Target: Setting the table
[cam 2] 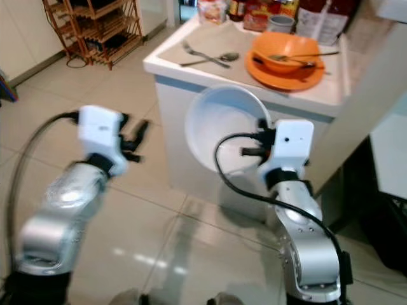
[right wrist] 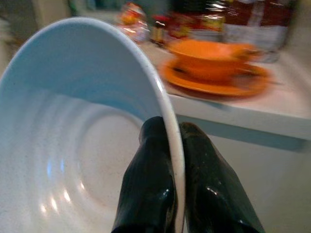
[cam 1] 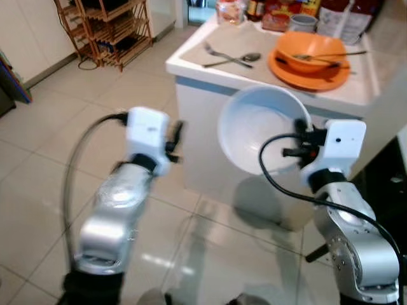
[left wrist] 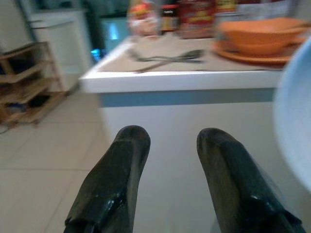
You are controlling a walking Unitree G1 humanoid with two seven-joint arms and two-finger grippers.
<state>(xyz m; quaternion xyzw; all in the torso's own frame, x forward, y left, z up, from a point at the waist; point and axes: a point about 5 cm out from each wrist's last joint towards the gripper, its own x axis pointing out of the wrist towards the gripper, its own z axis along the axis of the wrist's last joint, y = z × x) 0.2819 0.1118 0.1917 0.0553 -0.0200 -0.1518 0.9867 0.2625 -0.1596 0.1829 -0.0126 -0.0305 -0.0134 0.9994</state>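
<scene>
My right gripper is shut on the rim of a white bowl, holding it tilted on its side in front of the white counter. The right wrist view has the bowl's rim pinched between the two black fingers. On the counter lie a fork and spoon on a beige mat, and an orange bowl sits on an orange plate with utensils in it. My left gripper is raised left of the counter, open, with nothing between its fingers.
Jars, bottles and packets crowd the counter's far edge. A wooden rack stands at the back left on the tiled floor. A dark gap lies to the right of the counter.
</scene>
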